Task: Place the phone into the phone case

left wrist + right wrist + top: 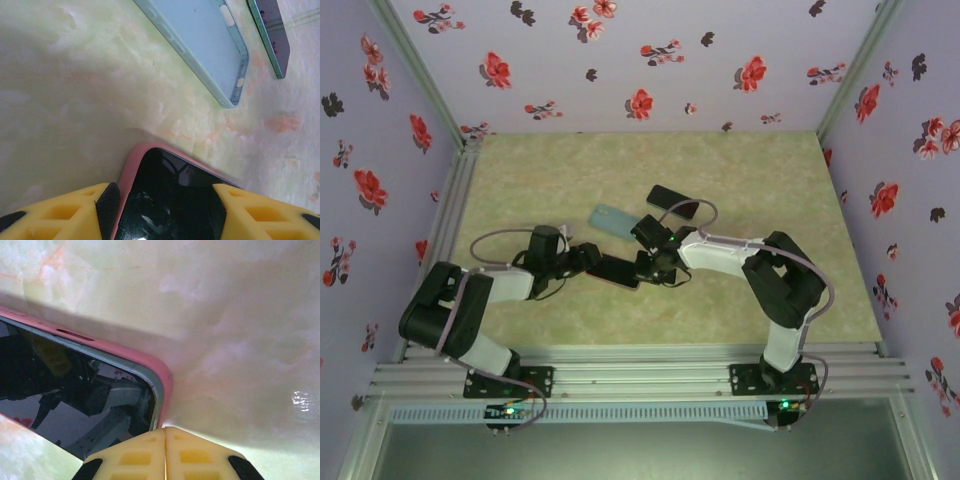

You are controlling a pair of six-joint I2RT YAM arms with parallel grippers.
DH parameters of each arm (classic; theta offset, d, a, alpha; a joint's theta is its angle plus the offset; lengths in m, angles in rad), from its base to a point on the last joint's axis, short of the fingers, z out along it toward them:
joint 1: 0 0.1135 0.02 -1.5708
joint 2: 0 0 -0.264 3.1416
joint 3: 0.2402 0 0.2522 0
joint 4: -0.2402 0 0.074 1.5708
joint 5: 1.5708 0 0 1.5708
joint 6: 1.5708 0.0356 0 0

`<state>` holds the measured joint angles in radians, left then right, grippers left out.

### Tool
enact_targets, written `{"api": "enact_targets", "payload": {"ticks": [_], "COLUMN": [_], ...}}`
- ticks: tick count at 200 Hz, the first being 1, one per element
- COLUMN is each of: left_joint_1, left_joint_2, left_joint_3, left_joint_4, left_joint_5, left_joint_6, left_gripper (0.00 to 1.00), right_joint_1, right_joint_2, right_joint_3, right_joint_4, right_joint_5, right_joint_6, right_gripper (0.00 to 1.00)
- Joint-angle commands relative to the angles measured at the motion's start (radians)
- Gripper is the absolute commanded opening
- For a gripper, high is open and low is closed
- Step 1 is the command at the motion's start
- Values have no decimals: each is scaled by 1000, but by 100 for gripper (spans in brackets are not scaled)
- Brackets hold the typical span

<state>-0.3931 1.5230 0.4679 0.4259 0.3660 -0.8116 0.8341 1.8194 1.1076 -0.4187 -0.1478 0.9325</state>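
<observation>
The black glass-fronted phone [615,272] lies seated in a pink soft-rimmed case [166,390] on the mottled green desk [520,190], just on the arm-base side of the pale blue phone case [613,220]. At the end nearer that blue case's left, the left hand [590,258] has fingers apart astride the phone, grip undetermined. Opposite, the right hand [165,435] has fingers pressed together, tips at the pink corner

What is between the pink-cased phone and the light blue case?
Only bare tabletop, as the left wrist view shows, separates the pink-cased phone from the light blue case.
</observation>
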Motion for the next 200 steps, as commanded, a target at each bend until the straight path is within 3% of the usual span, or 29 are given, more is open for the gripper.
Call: {"api": "enact_targets", "payload": {"ticks": [1, 50, 95, 200], "left_joint_1": [6, 18, 20, 29], "left_joint_2": [-34, -52, -58, -61], "left_joint_3": [-14, -14, -17, -37], "left_joint_4": [-31, -47, -50, -41], "left_joint_5": [7, 5, 5, 4], "left_joint_6": [16, 24, 29, 29], "left_gripper": [55, 55, 56, 56], "right_joint_1": [4, 3, 37, 98], "right_joint_2": [-14, -83, -123, -11], "right_joint_3": [-32, -62, -35, 18], "right_joint_4": [36, 12, 1, 46], "right_joint_5": [55, 75, 75, 21], "right_joint_6": [-30, -32, -33, -9], "right_gripper": [11, 15, 0, 0]}}
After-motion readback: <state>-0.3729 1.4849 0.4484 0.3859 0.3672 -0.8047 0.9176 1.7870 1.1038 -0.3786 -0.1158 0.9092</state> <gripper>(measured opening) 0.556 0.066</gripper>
